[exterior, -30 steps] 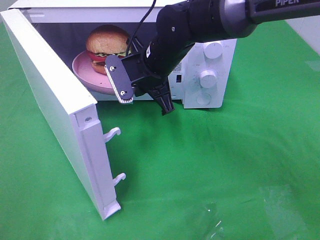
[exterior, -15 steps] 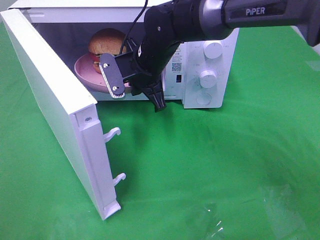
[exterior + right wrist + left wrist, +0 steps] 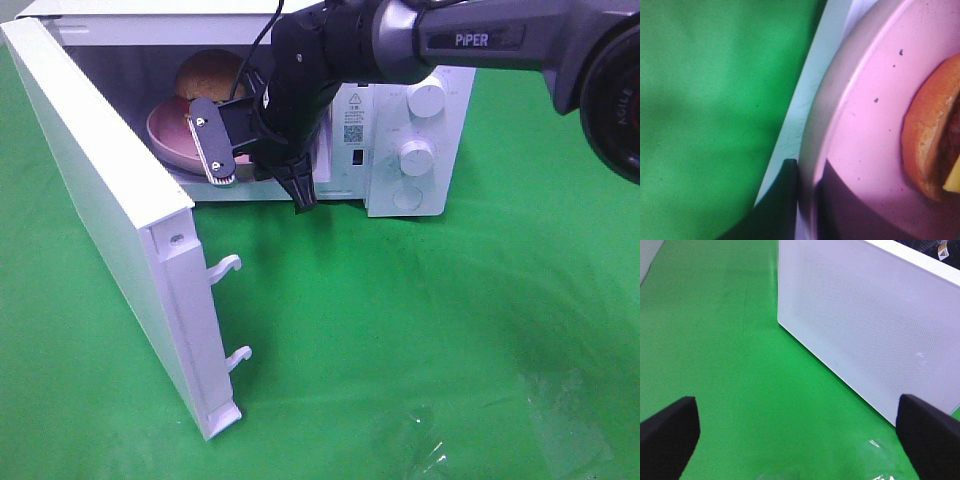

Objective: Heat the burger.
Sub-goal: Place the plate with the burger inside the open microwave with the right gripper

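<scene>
The right gripper [image 3: 807, 205], pinching the pink plate [image 3: 165, 135], holds the burger [image 3: 210, 75] inside the microwave [image 3: 420, 110] (door [image 3: 100, 180] unshut, heating unstarted); the left gripper [image 3: 800, 435] hangs spread.

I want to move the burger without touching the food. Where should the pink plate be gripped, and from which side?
Pinch the pink plate at its near rim, coming from the microwave's open front. The rim is thin and raised, the burger sits in the middle, and the walls close the other sides.

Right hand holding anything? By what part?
Right hand grips the pink plate by its rim, burger riding on it. Left hand holds nothing.
</scene>
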`<state>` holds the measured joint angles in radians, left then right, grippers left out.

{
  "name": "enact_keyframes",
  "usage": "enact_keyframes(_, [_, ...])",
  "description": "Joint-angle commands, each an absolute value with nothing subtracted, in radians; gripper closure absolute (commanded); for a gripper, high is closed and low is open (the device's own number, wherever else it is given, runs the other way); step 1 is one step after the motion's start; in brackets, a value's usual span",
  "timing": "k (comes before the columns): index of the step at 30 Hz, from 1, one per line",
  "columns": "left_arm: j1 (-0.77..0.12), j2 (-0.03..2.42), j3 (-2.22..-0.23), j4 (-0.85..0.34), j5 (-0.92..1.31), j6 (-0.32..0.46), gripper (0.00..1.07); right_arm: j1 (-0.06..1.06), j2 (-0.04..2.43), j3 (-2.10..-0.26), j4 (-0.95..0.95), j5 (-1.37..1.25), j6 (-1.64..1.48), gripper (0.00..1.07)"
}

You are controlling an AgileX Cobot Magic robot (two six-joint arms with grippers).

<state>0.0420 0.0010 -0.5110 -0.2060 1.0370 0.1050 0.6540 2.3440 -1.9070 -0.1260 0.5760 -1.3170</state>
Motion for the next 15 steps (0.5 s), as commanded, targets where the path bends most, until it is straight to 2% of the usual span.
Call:
enact_keyframes(1, [0.035, -0.001, -0.511, -0.209, 1.03, 0.103, 0.06, 0.652, 2.346, -1.951, -0.149, 0.531, -1.303, 1.06])
enact_keyframes(15, [0.035, -0.001, -0.511, -0.203, 1.03, 0.101, 0.06, 0.648, 2.429, -2.064, -0.156, 0.549, -1.301, 1.04])
